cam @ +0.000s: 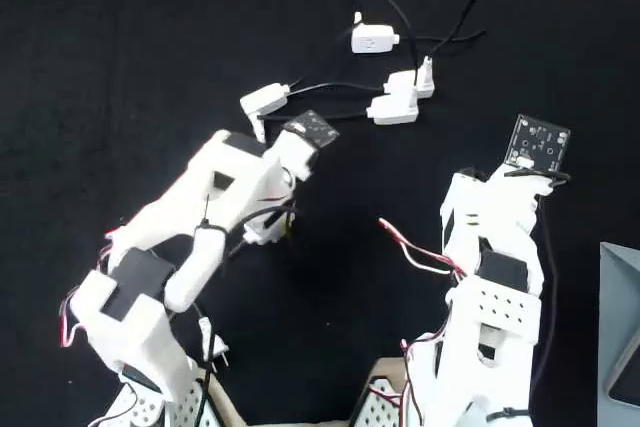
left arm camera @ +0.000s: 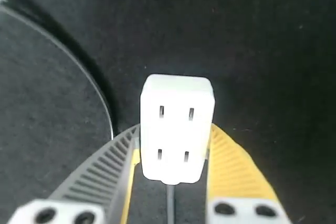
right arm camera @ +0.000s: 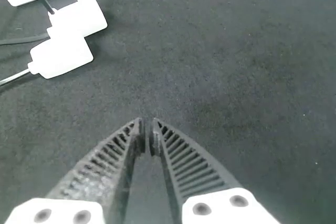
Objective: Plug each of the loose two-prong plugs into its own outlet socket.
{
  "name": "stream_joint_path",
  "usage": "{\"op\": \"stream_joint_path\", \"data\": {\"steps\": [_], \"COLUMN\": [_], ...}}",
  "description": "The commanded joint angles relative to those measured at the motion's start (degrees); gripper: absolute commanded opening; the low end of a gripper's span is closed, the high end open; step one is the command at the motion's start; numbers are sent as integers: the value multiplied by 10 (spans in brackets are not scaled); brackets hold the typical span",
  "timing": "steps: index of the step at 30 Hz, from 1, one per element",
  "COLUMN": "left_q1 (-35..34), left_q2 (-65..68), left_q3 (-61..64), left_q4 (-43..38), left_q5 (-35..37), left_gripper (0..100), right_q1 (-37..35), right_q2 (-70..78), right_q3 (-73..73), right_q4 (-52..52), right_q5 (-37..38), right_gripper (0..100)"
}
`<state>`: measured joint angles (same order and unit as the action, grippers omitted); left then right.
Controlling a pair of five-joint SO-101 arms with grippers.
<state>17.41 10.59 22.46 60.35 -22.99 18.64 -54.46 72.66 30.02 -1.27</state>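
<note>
Left wrist view: tool (left arm camera: pixel 173 142) clamps outlet socket (left arm camera: pixel 177 114), cord (left arm camera: pixel 170 205) mostly hidden.

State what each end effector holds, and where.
Left end effector: white outlet block, pinched by its two opposite sides. Right end effector: shut on nothing.

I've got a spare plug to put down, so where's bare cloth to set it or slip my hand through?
Free: the black cloth left of the white plug-and-outlet cluster, and the strip between the left arm and right arm. Crowded: that cluster with its cords, and around the left gripper, shut on an outlet block.
</note>
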Motion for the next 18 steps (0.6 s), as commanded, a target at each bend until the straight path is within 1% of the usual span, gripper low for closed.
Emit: {"op": "stream_joint_path", "data": {"steps": [1,3,4,11,15,18], "left_q1": [-17,-17,-17,-2,-32,-62], "left_q2": [-22,-40,-49,-149,-243,-300], "left_q3": [32,38,43,101,117,116], "left_q4": [-32,-32,-32,-31,-7,8], "left_q5": [-24,-12,-4,-1,5,24], "left_gripper": [120,169,176,184,250,261], "right_q1": [2,2,2,1,1,1], "right_q2": [-12,-12,-12,-12,-12,-12], "right_q3": [-4,-4,-4,-4,-4,-4], "right_q4": [-8,-8,-8,-8,-8,-7], "right_q5": [-1,-1,-1,-1,-1,-1], "right_gripper": [25,25,25,25,25,25]}}
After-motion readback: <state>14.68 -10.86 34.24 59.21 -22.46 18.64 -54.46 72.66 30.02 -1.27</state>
